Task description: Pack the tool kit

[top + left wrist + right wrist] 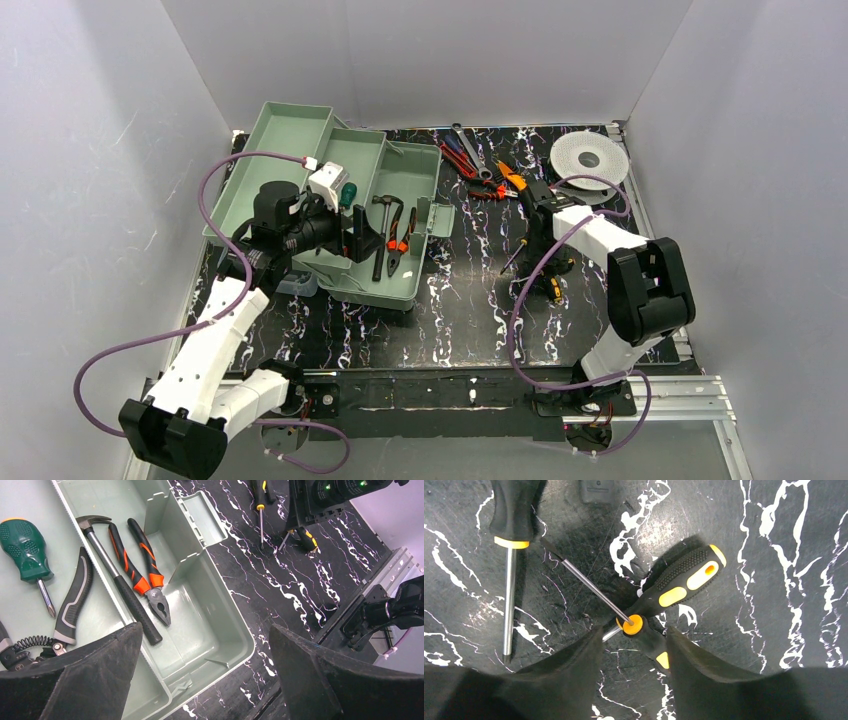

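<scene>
The green toolbox [415, 170] stands open at the left. In the left wrist view its bare floor [200, 605] lies beside a hammer [117, 580], orange-handled pliers [142, 565], a green screwdriver [25, 545] and a grey-handled cutter [75, 600]. My left gripper [205, 645] hovers open and empty over the box's near corner [358, 240]. My right gripper [633, 632] is open, low over two crossed black-and-yellow screwdrivers. The upper one's handle [655, 649] lies between the fingers, against the right one. The lower one's handle [689, 575] points away. The right gripper also shows in the top view [545, 240].
A third screwdriver [510, 555] lies left of the crossed pair. A wrench [468, 148], red pliers [458, 160] and orange pliers [510, 178] lie at the back of the black marbled table. A white roll [590, 155] sits at the back right. White walls enclose the table.
</scene>
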Robot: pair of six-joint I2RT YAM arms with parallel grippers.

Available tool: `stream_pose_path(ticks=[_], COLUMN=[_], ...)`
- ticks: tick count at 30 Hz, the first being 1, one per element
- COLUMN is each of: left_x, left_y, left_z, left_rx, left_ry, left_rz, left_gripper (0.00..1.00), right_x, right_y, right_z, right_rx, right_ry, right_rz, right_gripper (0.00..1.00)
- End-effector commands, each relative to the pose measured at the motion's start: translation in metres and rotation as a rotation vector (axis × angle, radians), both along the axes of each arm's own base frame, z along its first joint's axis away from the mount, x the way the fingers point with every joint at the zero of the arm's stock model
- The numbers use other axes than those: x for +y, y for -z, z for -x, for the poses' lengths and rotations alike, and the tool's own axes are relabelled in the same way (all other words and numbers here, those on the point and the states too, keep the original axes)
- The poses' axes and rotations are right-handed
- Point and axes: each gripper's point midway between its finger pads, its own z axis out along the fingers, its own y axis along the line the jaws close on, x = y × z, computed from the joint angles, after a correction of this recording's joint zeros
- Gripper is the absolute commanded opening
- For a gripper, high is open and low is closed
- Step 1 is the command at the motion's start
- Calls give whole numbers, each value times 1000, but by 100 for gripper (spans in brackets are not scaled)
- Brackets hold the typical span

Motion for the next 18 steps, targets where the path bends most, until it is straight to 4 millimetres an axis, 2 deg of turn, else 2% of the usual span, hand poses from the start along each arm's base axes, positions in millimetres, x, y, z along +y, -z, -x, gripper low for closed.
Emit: stream_pose_path(ticks=[1, 4, 5, 7, 8, 13, 18], left_x=[0, -1, 0, 1, 0, -2, -14], left_y=[1, 3, 4, 7, 7, 8, 13], left_z=[4, 5, 4, 3, 3, 3, -3], left_rx=[8, 14, 17, 27, 30, 41, 154], left_ry=[7, 11, 10, 6, 7, 6, -5], left_rz=[-8, -9, -12, -21, -22, -8, 55], left_gripper=[98, 98, 98, 98, 98, 98, 98], right_x=[-3, 6, 8, 14, 16, 42, 76], right_y=[0, 0, 0, 0, -2, -28, -80], right_z=[2, 1, 1, 1, 0, -5, -12], right_rx=[14, 9, 14, 17, 11, -67, -219], right_ry=[8, -25, -33, -48, -53, -107, -211], right_rz=[24, -23, -37, -68, -84, -235, -439], right_gripper=[51, 31, 30, 16, 5, 2, 1])
